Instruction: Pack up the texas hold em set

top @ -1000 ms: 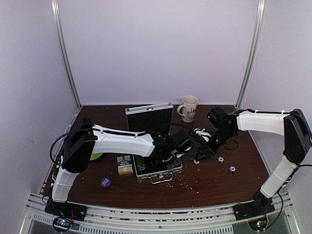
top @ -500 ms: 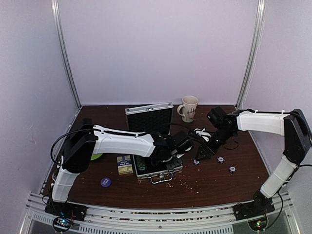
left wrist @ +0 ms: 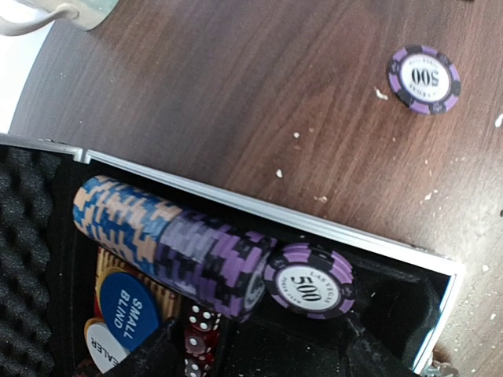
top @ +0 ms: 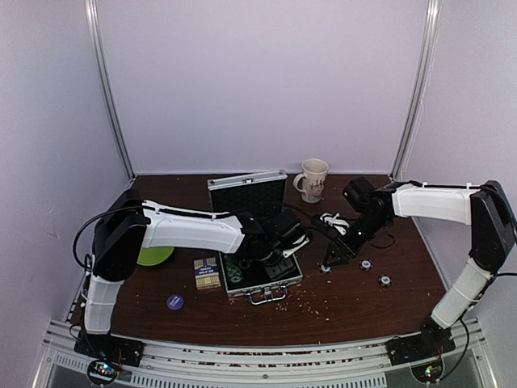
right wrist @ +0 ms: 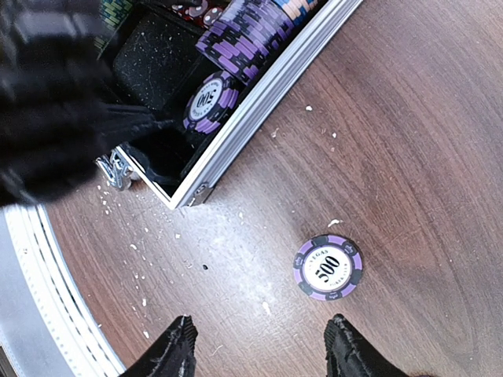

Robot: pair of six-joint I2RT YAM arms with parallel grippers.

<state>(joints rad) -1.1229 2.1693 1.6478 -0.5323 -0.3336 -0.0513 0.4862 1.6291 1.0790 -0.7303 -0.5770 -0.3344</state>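
Observation:
The silver briefcase lies open at the table's middle, its lid upright. My left gripper hangs open over the case's right end. In the left wrist view a row of blue and purple chips lies in the case, and a purple 500 chip leans loose against its end, above my open left gripper. My right gripper is open over the bare table beside another purple 500 chip. A card deck box and a blue button lie left of the case.
A green plate sits under the left arm and a beige mug at the back. Two more chips lie to the right. Red dice and a small blind button are in the case. White crumbs dot the table.
My left gripper has opened and let the purple 500 chip rest at the end of the row in the case. The left arm's elbow has swung left. The right arm has not moved.

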